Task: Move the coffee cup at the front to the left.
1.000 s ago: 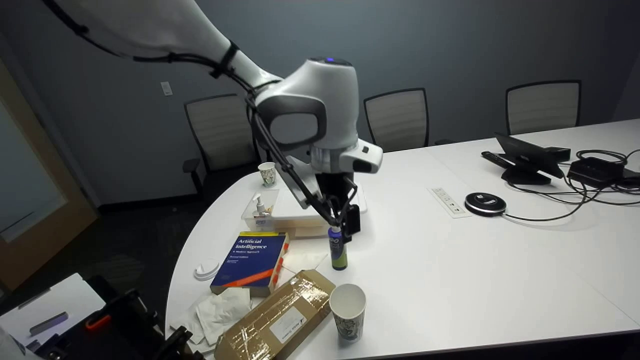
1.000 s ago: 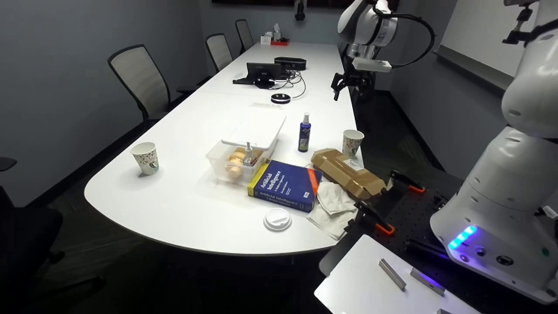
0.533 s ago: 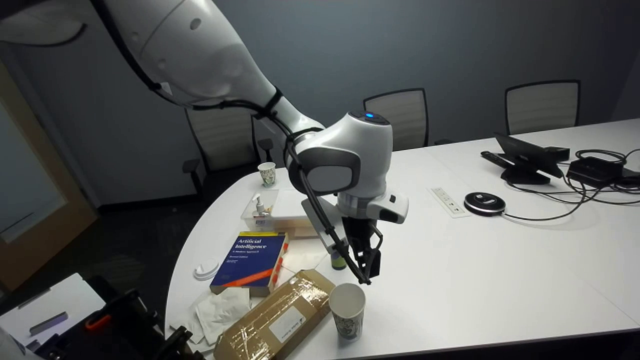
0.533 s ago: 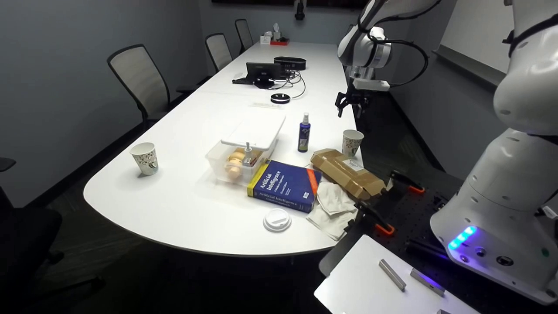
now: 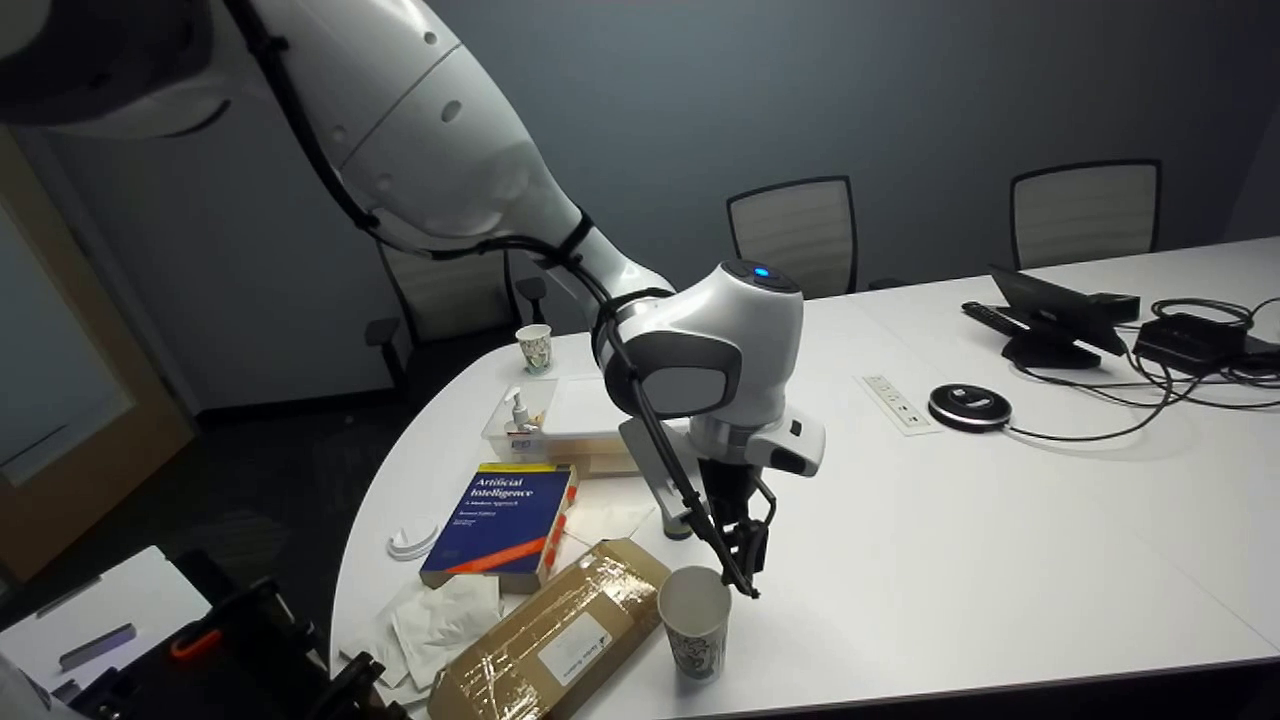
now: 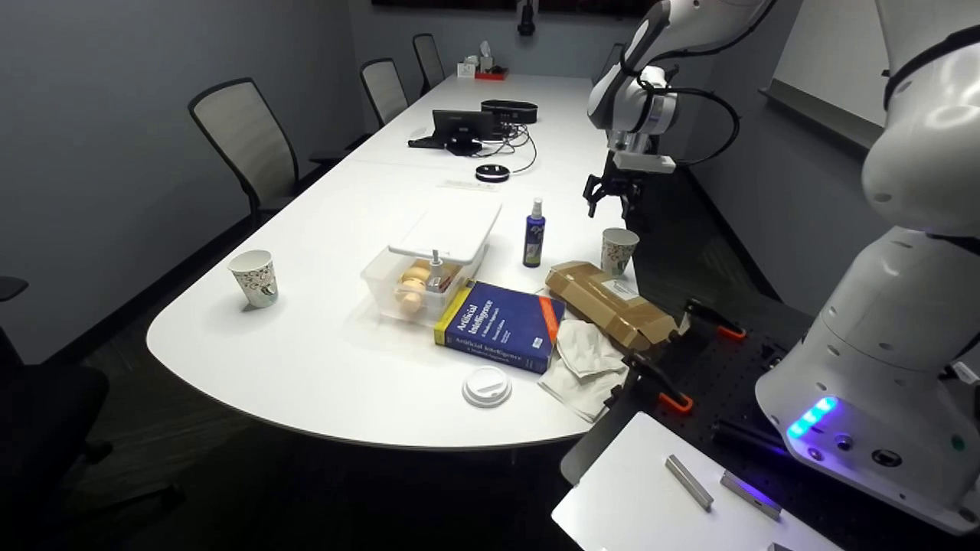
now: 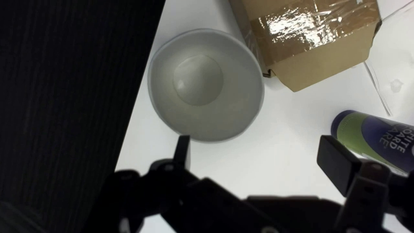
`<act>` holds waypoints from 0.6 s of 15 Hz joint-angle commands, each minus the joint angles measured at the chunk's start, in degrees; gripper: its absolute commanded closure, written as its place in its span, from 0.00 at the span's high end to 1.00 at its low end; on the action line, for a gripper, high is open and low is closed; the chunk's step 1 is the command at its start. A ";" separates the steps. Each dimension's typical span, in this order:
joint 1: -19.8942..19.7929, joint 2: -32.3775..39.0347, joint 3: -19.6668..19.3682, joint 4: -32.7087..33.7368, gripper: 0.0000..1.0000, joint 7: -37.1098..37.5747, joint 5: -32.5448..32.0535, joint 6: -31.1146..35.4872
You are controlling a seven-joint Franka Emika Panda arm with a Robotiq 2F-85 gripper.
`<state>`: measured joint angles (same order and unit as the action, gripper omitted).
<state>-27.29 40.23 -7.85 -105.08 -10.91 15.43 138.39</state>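
1. The gripper (image 7: 260,155), dark and angular, is released: in the wrist view its blocky fingers (image 7: 338,165) stand wide apart. One fingertip overlaps the rim of the coffee cup (image 7: 207,87) there; whether they touch cannot be told.
2. The coffee cup, tapered off-white paper with a slightly uneven round rim, stands upright near the edge of the smooth white table (image 6: 306,398).
3. Just beside it lies a long brown cardboard box (image 5: 550,640) with glossy, wrinkled tape; nearby stands a slim blue-and-green spray bottle (image 6: 534,241).
4. Farther out lie a thick blue book (image 6: 501,325) and creased whitish napkins (image 6: 588,350).
5. Against a second ago, the gripper is lower and nearer the coffee cup, which stands where it stood.
6. Only the wrist view shows the round floor inside the coffee cup; both exterior views show the printed pattern on its side.
7. In an exterior view the spray bottle shows whole, up to its pale nozzle (image 6: 537,207); in an exterior view the arm (image 5: 460,160) hides most of it.
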 commanded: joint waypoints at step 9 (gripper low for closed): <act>0.36 5.19 1.37 3.09 1.00 2.79 0.76 -4.61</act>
<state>-27.14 44.42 -6.55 -103.22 -9.67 15.43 135.68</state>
